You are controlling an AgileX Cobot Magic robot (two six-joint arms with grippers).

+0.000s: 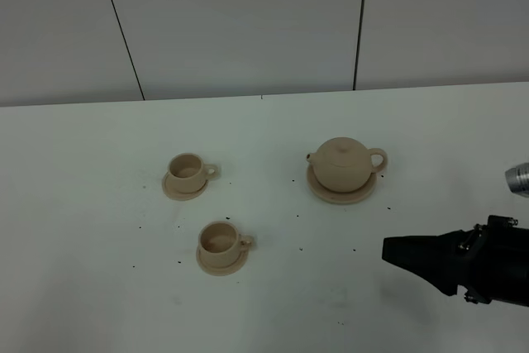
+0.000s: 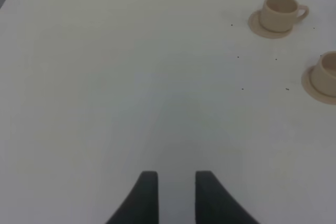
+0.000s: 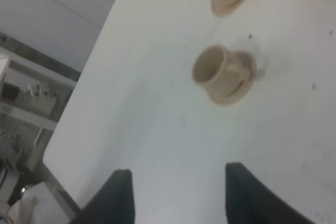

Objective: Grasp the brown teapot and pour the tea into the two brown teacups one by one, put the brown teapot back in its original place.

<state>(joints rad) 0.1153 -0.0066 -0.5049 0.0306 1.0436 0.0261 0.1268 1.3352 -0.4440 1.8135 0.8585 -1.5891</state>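
Exterior high: teacups (image 1: 187, 168) apart from teapot (image 1: 343, 163)

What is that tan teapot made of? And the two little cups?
The round tan teapot looks like unglazed clay or stoneware: dull matte skin, no shine. The two small tan teacups match it in colour and dullness, so likely the same; matte plastic can't be ruled out.

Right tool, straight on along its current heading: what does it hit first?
Most likely the front teacup. In the right wrist view it sits ahead of the open right tool, slightly off centre. The tool's height is unclear, so it may pass over the cup. The teapot lies off that line.
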